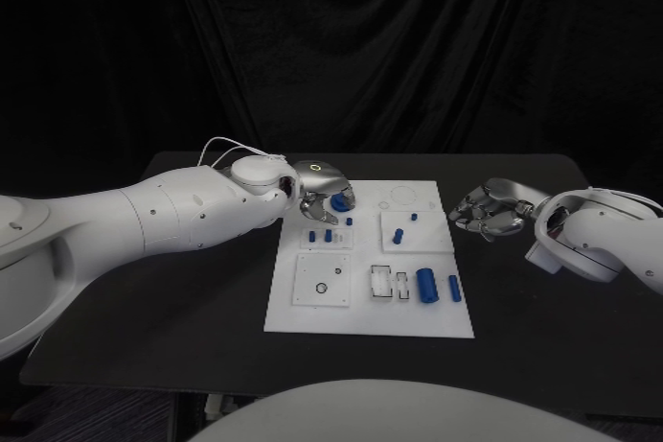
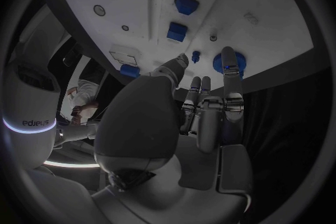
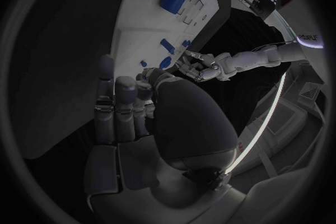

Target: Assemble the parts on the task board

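The white task board (image 1: 371,303) lies mid-table. My left hand (image 1: 321,195) reaches over its far left corner, fingers partly curled. One fingertip (image 2: 229,64) touches a round blue part (image 2: 218,61) that sits on the board, and the thumb points at a small blue peg (image 2: 196,56) beside it. My right hand (image 1: 487,210) hovers off the board's right edge with nothing in it; its fingers (image 3: 112,101) lie side by side. Two blue cylinders (image 1: 427,285) lie near the board's front right. Small blue pegs (image 1: 322,237) and another peg (image 1: 398,236) stand in the middle row.
Blue blocks (image 2: 186,4) sit in recesses further along the board. A white frame (image 1: 381,282) and a small dark ring (image 1: 321,289) lie on the board's near half. Black tabletop (image 1: 180,298) spreads around the board on both sides.
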Robot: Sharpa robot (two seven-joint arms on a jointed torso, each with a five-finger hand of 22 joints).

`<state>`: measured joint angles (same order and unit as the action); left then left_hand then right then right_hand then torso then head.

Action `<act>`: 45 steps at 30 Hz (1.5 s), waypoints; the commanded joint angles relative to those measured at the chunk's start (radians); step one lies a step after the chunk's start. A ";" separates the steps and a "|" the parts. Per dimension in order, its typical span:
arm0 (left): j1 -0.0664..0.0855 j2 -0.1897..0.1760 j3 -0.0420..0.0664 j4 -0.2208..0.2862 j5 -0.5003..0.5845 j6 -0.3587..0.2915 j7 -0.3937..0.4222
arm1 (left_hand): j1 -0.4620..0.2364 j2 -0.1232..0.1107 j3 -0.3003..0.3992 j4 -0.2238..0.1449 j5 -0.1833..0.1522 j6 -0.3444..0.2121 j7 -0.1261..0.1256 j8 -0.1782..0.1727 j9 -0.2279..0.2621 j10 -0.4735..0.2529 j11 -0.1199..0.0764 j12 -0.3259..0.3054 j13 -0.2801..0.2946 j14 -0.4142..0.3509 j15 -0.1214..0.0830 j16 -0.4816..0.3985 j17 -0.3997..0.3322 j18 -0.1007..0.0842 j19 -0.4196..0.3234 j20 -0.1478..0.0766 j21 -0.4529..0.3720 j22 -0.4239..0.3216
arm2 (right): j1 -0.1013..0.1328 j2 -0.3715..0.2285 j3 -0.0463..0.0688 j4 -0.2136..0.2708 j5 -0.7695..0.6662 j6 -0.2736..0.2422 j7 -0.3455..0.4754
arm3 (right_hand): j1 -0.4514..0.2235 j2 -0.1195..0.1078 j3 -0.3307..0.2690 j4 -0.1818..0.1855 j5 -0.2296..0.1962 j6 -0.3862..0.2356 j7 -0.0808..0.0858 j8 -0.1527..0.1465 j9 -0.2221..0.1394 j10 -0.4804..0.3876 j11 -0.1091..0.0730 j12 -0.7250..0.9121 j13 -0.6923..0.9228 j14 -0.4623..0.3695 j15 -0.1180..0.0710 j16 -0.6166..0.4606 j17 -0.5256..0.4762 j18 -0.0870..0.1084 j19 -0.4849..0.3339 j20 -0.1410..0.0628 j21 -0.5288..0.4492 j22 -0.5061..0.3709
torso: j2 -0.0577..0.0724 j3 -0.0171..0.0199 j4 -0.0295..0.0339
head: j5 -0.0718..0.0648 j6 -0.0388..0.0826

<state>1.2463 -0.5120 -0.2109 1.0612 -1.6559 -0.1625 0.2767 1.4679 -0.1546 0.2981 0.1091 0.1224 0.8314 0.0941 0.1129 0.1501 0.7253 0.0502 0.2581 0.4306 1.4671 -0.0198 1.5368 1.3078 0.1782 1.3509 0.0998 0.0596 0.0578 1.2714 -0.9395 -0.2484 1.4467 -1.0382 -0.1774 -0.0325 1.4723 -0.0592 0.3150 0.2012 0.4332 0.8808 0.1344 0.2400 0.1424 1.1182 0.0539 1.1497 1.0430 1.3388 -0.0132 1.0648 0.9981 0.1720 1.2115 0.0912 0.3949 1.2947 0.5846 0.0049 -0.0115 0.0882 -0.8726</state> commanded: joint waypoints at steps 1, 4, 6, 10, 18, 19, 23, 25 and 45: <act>0.004 0.006 0.001 0.001 -0.085 -0.010 -0.011 | 0.001 0.008 -0.010 -0.001 0.010 0.015 -0.001 -0.003 0.003 0.022 -0.001 0.005 -0.005 0.069 -0.007 -0.005 0.159 0.014 -0.008 0.000 -0.003 -0.001 | -0.002 0.001 0.001 -0.002 0.000 0.013 -0.019 | -0.002 -0.009 0.005 -0.001 0.006 0.008 0.003 0.005 0.000 -0.003 0.000 -0.007 -0.002 -0.006 -0.003 -0.003 -0.001 0.010 -0.004 0.000 -0.005 -0.001 | 0.001 0.0004 -0.0005 | 0.000 0.000; 0.004 0.010 0.001 0.003 -0.115 -0.016 -0.020 | -0.005 0.007 -0.018 0.001 0.013 0.018 -0.005 -0.005 0.004 0.036 -0.003 0.010 -0.006 0.068 -0.008 -0.006 0.155 0.014 -0.004 -0.001 -0.003 -0.001 | -0.002 0.002 0.001 -0.004 0.000 0.014 -0.019 | -0.002 -0.009 0.005 -0.001 0.006 0.008 0.003 0.005 0.000 -0.003 0.000 -0.007 -0.002 -0.006 -0.003 -0.003 -0.001 0.010 -0.004 0.000 -0.005 -0.001 | 0.000 0.0002 -0.0002 | 0.000 0.000; 0.005 0.012 0.001 0.002 -0.126 -0.019 -0.024 | -0.009 0.007 -0.024 0.003 0.013 0.022 -0.009 -0.005 0.006 0.044 -0.005 0.013 -0.006 0.068 -0.010 -0.008 0.152 0.014 -0.002 -0.002 -0.003 -0.001 | -0.002 0.003 0.001 -0.004 0.000 0.016 -0.020 | -0.002 -0.009 0.005 -0.001 0.006 0.008 0.003 0.005 0.000 -0.003 0.000 -0.007 -0.002 -0.006 -0.003 -0.003 -0.001 0.010 -0.004 0.000 -0.005 -0.001 | 0.000 0.0001 0.0004 | -0.001 0.000; 0.005 0.021 0.001 -0.003 -0.138 -0.025 -0.028 | -0.012 0.010 -0.027 0.004 0.017 0.025 -0.011 -0.006 0.007 0.051 -0.006 0.016 -0.005 0.067 -0.010 -0.008 0.151 0.014 -0.003 -0.002 -0.003 -0.001 | -0.002 0.006 0.001 -0.006 0.000 0.019 -0.022 | -0.002 -0.009 0.005 -0.001 0.006 0.008 0.003 0.005 0.000 -0.003 0.000 -0.007 -0.002 -0.006 -0.003 -0.003 -0.001 0.010 -0.004 0.000 -0.005 -0.001 | 0.000 -0.0002 0.0005 | 0.001 0.000; 0.005 0.046 0.001 -0.020 -0.145 -0.017 -0.026 | 0.000 0.020 -0.022 -0.005 0.071 0.036 -0.017 -0.011 0.012 0.075 -0.007 0.024 -0.001 0.067 -0.012 -0.009 0.150 0.014 -0.003 -0.003 -0.003 -0.001 | -0.002 0.012 0.001 -0.009 0.000 0.024 -0.025 | -0.002 -0.008 0.007 -0.002 0.006 0.009 0.002 0.007 0.000 -0.003 -0.001 -0.008 -0.003 -0.006 -0.003 -0.004 -0.002 0.010 -0.003 0.000 -0.007 -0.002 | 0.000 -0.0001 0.0004 | 0.003 0.000; 0.005 0.050 0.001 -0.023 -0.145 -0.016 -0.026 | 0.000 0.020 -0.021 -0.006 0.073 0.036 -0.017 -0.011 0.012 0.077 -0.008 0.024 -0.001 0.067 -0.012 -0.009 0.150 0.014 -0.002 -0.004 -0.003 -0.001 | -0.002 0.013 0.001 -0.009 0.000 0.024 -0.025 | -0.002 -0.008 0.007 -0.002 0.006 0.009 0.002 0.007 0.000 -0.003 -0.001 -0.008 -0.003 -0.006 -0.003 -0.004 -0.002 0.010 -0.003 0.000 -0.007 -0.002 | 0.000 -0.0001 0.0005 | 0.004 0.000; 0.005 0.066 0.001 -0.035 -0.146 -0.018 -0.027 | 0.001 0.021 -0.017 -0.007 0.076 0.041 -0.009 -0.012 0.014 0.088 -0.007 0.027 0.000 0.067 -0.012 -0.009 0.149 0.014 -0.001 -0.004 -0.003 -0.001 | -0.002 0.015 0.001 -0.009 0.000 0.025 -0.026 | -0.002 -0.008 0.007 -0.002 0.006 0.009 0.002 0.007 0.000 -0.003 -0.001 -0.008 -0.003 -0.006 -0.003 -0.004 -0.002 0.010 -0.003 0.000 -0.007 -0.002 | 0.000 0.0000 0.0005 | 0.002 0.000; 0.005 0.072 0.001 -0.041 -0.146 -0.016 -0.028 | 0.002 0.021 -0.015 -0.008 0.077 0.047 -0.005 -0.011 0.016 0.096 -0.004 0.028 0.000 0.067 -0.011 -0.009 0.149 0.014 -0.001 -0.004 -0.003 -0.001 | -0.002 0.016 0.001 -0.009 0.000 0.025 -0.026 | -0.002 -0.008 0.007 -0.002 0.006 0.009 0.002 0.007 0.000 -0.003 -0.001 -0.008 -0.003 -0.006 -0.003 -0.004 -0.002 0.010 -0.003 0.000 -0.007 -0.002 | 0.000 -0.0001 0.0004 | 0.001 0.000; -0.002 0.115 0.001 -0.083 -0.146 0.035 -0.038 | -0.002 0.019 -0.002 -0.009 0.072 0.083 -0.003 -0.002 0.031 0.149 -0.004 0.047 0.019 0.067 -0.010 -0.010 0.148 0.014 -0.003 -0.002 -0.003 -0.001 | -0.002 0.021 0.001 -0.008 0.000 0.028 -0.031 | -0.002 -0.008 0.007 -0.002 0.006 0.010 0.002 0.007 0.000 -0.002 -0.001 -0.008 -0.003 -0.005 -0.003 -0.005 -0.002 0.010 -0.003 0.000 -0.007 -0.002 | 0.000 0.0000 0.0007 | -0.003 0.000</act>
<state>1.2468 -0.4007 -0.2109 0.9802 -1.7970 -0.1507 0.2418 1.4668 -0.1401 0.2892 0.0987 0.1975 0.9080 0.0893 0.1044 0.1800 0.8673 0.0483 0.3020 0.4485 1.4669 -0.0267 1.5323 1.3076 0.1781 1.3493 0.0981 0.0598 0.0581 1.2714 -0.9193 -0.2484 1.4384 -1.0381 -0.1566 -0.0464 1.4726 -0.0594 0.3176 0.1985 0.4332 0.8846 0.1381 0.2400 0.1424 1.1182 0.0538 1.1453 1.0409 1.3388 -0.0131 1.0648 0.9972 0.1719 1.2115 0.0912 0.3910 1.2937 0.5845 0.0047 -0.0111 0.0858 -0.8726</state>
